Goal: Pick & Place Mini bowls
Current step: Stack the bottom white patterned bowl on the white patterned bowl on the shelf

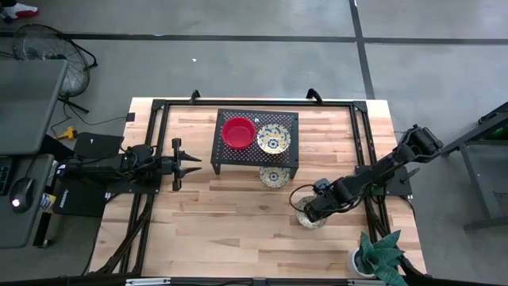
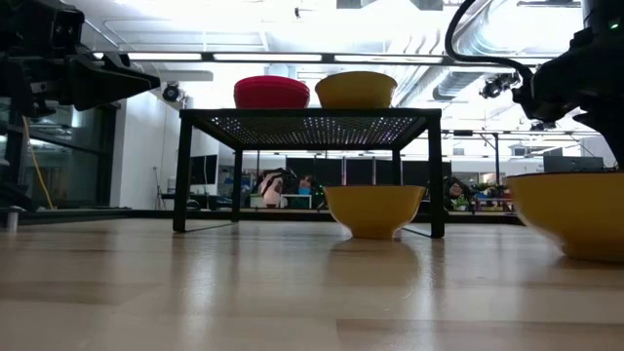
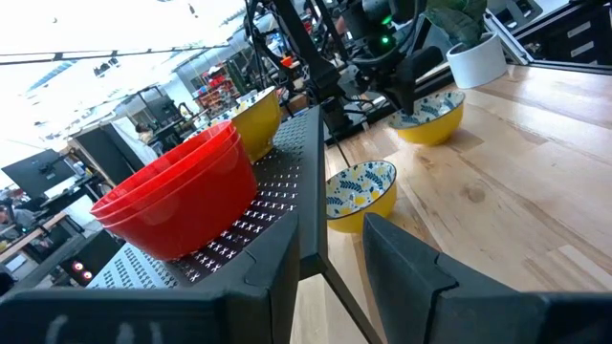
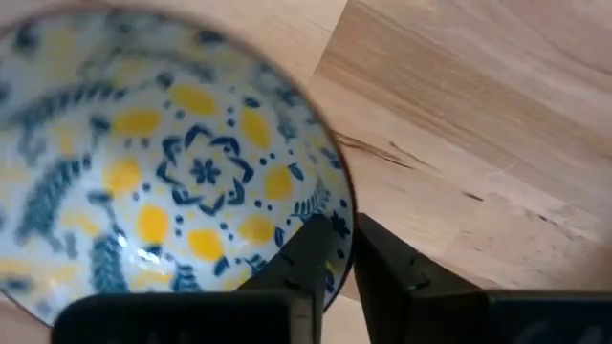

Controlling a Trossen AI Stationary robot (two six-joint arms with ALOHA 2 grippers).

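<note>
Red mini bowls [image 1: 238, 132] sit stacked on a black perforated rack [image 1: 254, 155], beside a floral bowl [image 1: 273, 139] that is yellow outside. A second floral bowl [image 1: 274, 176] rests on the wooden table in front of the rack. My right gripper [image 1: 309, 211] is down at a third floral bowl [image 1: 312, 220] near the table's right near part, shut on its rim. In the low view that bowl [image 2: 575, 219] rests on its base. My left gripper [image 1: 186, 164] waits open, left of the rack, and touches nothing. My right gripper [image 4: 342, 272] pinches the floral bowl's rim [image 4: 344, 225], one finger [image 4: 311, 258] inside the bowl and the other [image 4: 387, 272] outside it. The fingers come from above, pointing almost straight down. The bowl stands upright on the table.
A white pot with a green plant [image 1: 373, 256] stands at the table's near right corner, close to the right arm. Black frame rails [image 1: 361, 135] run along the table's sides and far edge. Bare wood [image 1: 230, 218] lies in front of the rack.
</note>
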